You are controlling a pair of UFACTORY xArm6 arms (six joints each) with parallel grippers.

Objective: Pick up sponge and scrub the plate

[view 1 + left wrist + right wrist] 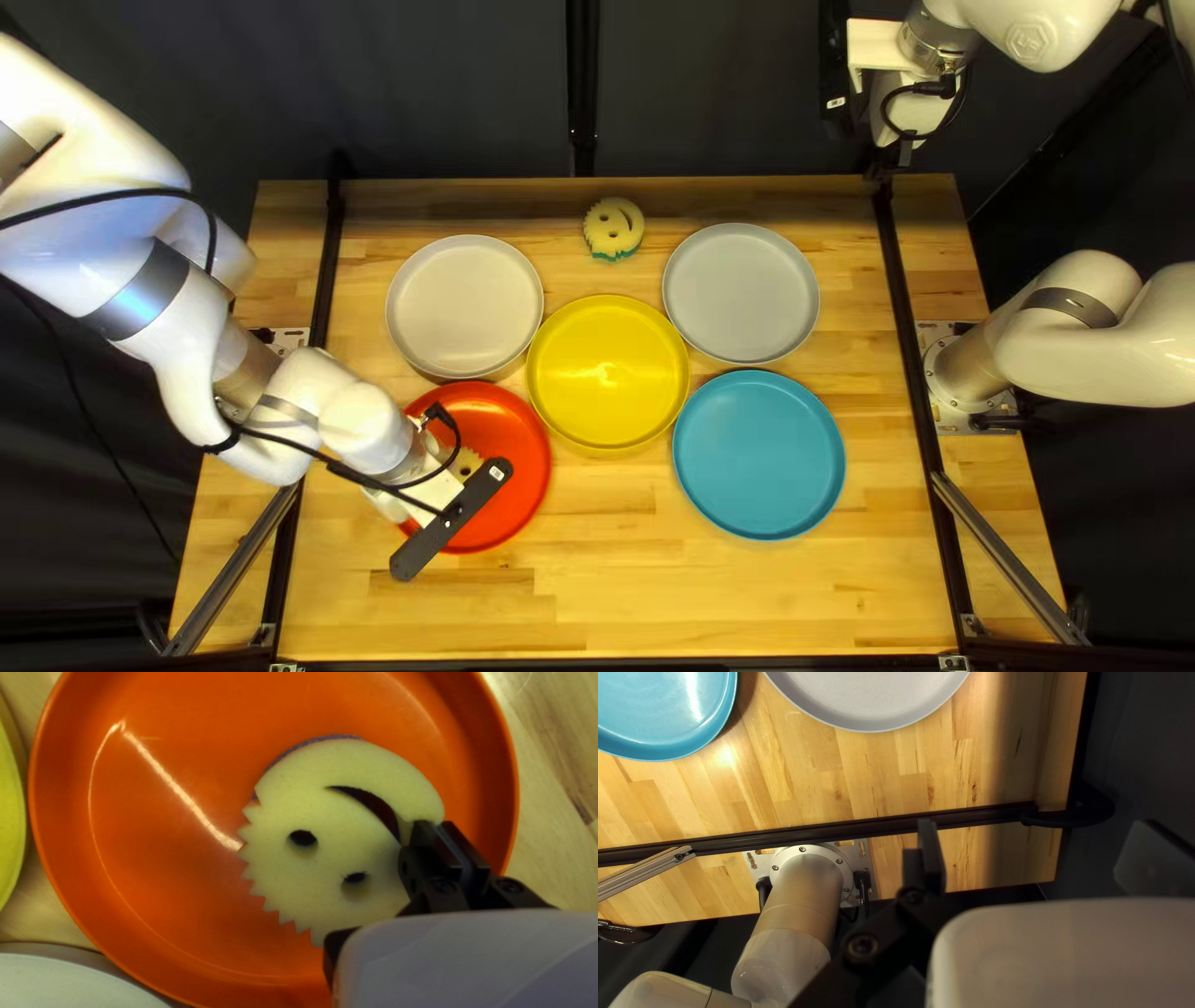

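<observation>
5 plates point(607, 373), 2 sponges point(613, 227); left claw point(427, 833) tight on 1 sponge point(327, 858), right claw point(1041, 858) agape.

Top left view: above near edge, slanting down over wooden table point(607, 597). Left wrist view: close over round orange plate point(140, 812), shared. Right wrist view: high, table's right edge.

Setting: robotics lab bench. What you have here:
- one butcher-block table point(616, 597), edged with black metal rails point(894, 280)
- a dark curtain point(420, 84) closing off its far side
- your white left arm point(140, 289) and right arm point(1074, 336), based at opposite edges
- the right arm's base on a bolted metal plate point(934, 336)
</observation>
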